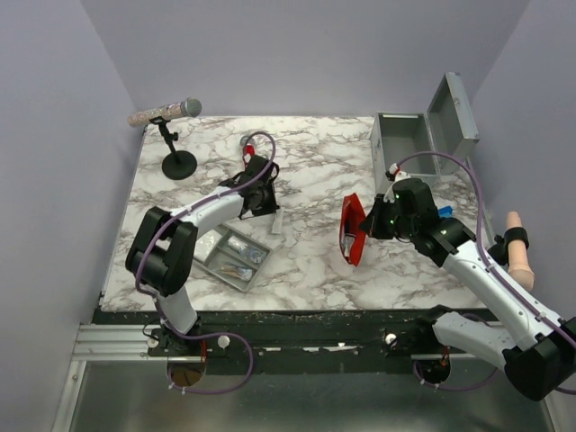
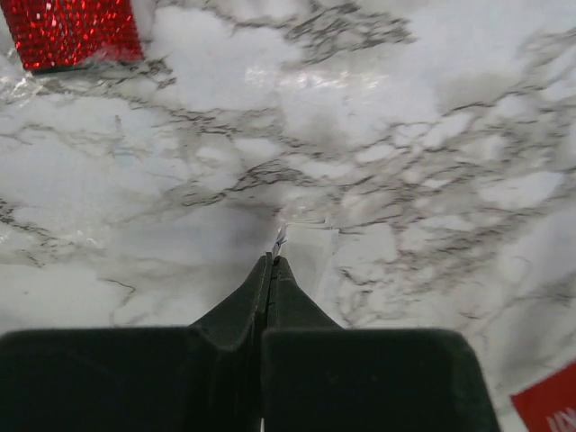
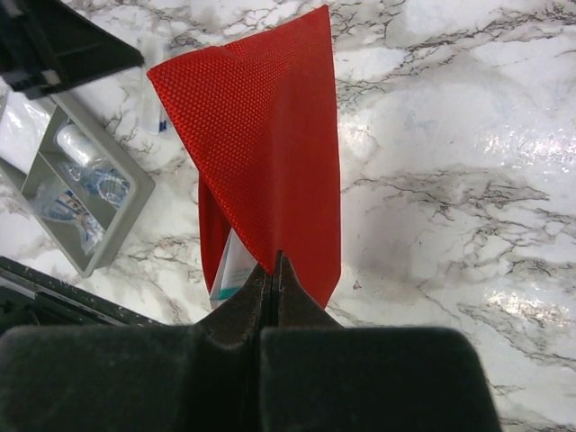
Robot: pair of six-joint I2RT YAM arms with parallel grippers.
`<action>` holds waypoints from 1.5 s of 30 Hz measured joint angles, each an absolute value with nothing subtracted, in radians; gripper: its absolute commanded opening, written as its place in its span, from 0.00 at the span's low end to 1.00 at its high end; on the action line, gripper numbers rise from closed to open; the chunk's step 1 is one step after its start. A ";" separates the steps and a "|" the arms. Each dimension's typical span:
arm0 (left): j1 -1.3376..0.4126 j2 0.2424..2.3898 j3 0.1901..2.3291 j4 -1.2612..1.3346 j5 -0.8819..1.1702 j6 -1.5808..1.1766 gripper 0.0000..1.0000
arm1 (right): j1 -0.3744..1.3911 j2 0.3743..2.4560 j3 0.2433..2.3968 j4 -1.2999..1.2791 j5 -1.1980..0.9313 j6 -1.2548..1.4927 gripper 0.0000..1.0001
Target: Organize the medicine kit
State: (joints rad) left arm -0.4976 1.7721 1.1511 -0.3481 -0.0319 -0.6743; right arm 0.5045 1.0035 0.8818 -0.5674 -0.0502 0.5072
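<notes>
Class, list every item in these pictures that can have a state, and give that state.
medicine kit, lid open.
red pouch, pinched, a box peeking out.
tray, partly filled.
left gripper, shut on clear packet.
right gripper, shut on red pouch.

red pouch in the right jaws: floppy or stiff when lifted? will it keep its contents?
Likely floppy: the red pouch looks like woven fabric, pinched at one edge and folded over itself. Probably light, since that small pinch alone keeps it upright. Contents may slip out: a white-teal pack already peeks out beside the pinch.
</notes>
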 measured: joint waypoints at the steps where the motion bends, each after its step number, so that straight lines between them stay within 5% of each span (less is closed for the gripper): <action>1: -0.498 1.751 1.147 -0.336 -0.020 -0.680 0.00 | 0.505 1.007 0.882 -0.568 -0.050 0.509 0.01; 15: -0.541 1.318 0.840 0.174 0.257 -0.978 0.00 | 0.505 1.116 0.990 -0.581 -0.050 0.599 0.01; 29: -0.732 1.309 0.825 0.461 0.297 -1.093 0.00 | 0.505 1.138 1.050 -0.606 -0.111 0.686 0.01; 45: -0.761 1.443 0.875 0.390 0.294 -0.972 0.00 | 0.505 1.094 1.094 -0.659 -0.139 0.662 0.01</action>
State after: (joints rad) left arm -0.7612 1.4433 0.8753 0.3901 0.2939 -0.9722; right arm 0.5045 1.0939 1.0939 -0.6586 -0.1387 0.6617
